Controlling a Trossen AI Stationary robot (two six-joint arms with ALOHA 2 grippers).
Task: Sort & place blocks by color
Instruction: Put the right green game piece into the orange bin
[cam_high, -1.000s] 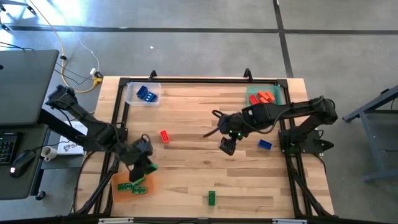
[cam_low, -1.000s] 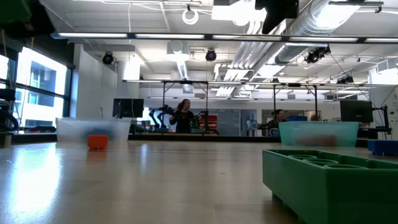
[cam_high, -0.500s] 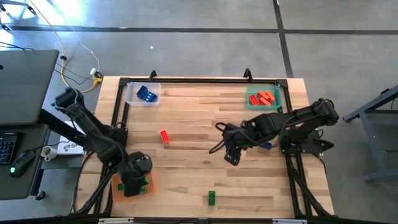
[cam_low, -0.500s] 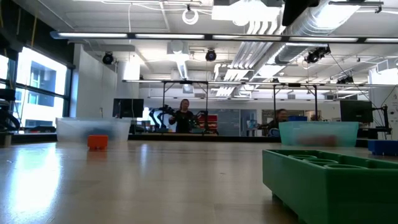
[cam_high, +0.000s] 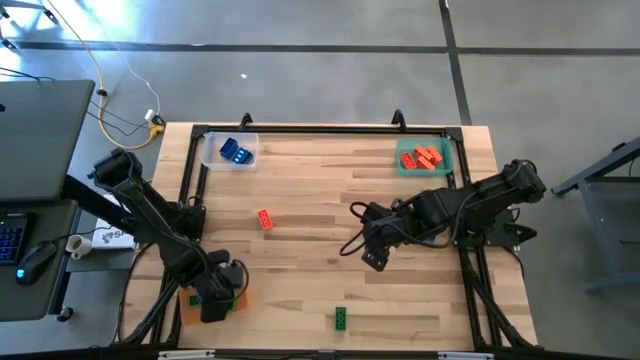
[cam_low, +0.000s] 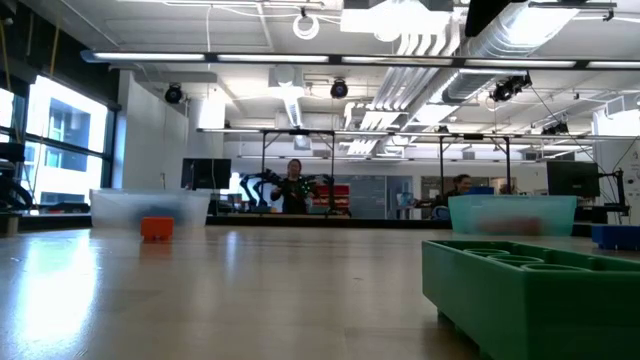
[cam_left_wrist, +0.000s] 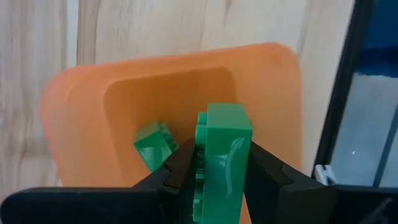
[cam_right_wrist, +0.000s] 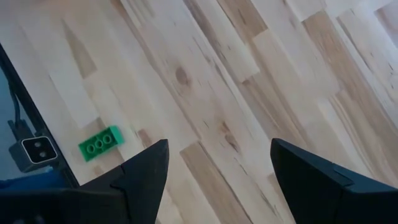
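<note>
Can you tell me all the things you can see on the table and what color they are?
Clear plastic tray: one, far left corner, holding blue studded plastic bricks.
Green plastic tray: one, far right corner, holding red-orange studded bricks.
Orange plastic tray: one, near left corner, with a small green brick lying in it.
Loose red-orange brick: one, left of the table's middle.
Loose green brick: one, near edge, about the middle.
Wooden table: one, light planks.
Left gripper: over the orange tray, closed on a green studded brick.
Right gripper: open, empty, above bare wood right of the middle.
</note>
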